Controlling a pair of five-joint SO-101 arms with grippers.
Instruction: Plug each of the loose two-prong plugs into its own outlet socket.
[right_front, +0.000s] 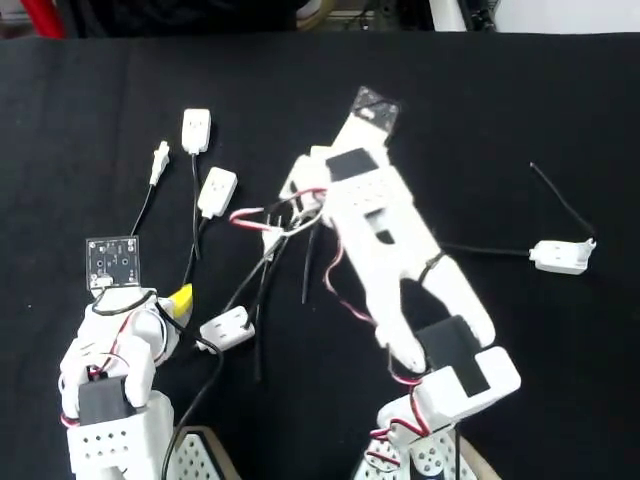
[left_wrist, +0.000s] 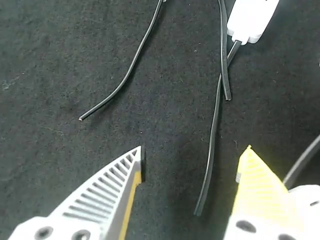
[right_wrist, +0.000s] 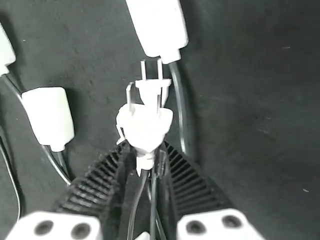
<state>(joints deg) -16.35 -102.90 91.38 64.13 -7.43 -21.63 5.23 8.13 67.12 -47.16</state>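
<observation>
My right gripper is shut on a white two-prong plug. A second white plug piece lies on the cloth beyond it, and their prongs point at the end of a white outlet socket just ahead, with a small gap between. Another white socket lies beside it. In the high view that gripper sits at the table's middle among black cables. My left gripper hangs open over bare cloth and a loose cable end, holding nothing. It is low at the left. A small loose plug lies far left.
More white sockets lie at the upper left, beside it, near the left arm and far right. Black cables cross the black cloth. Red and white arm wires loop near the right gripper.
</observation>
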